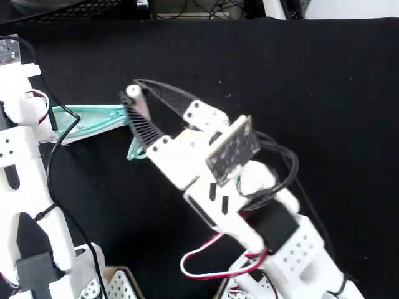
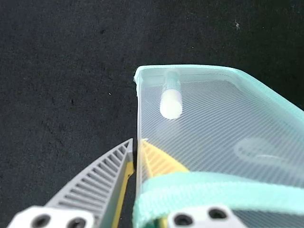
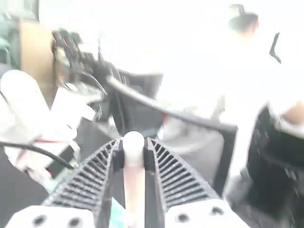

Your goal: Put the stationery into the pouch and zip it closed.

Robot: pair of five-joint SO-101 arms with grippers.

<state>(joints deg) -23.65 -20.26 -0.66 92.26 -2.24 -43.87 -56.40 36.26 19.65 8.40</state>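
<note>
Pouch [image 2: 223, 128] is clear, finely ribbed plastic with mint-green edging.

Pouch [image 2: 223, 128]: clear plastic, fine diagonal stripes, mint-green edging. Table cloth [image 1: 299, 68]: black. Stick [image 1: 133, 92]: white. Right gripper [image 3: 134, 141]: black ribbed fingers.

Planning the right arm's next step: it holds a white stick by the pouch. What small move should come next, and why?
Probably lower the right gripper so the white stick angles toward the end of the pouch. The stick is clamped in it near that end, the left gripper holds the pouch, and another white piece already lies inside.
</note>
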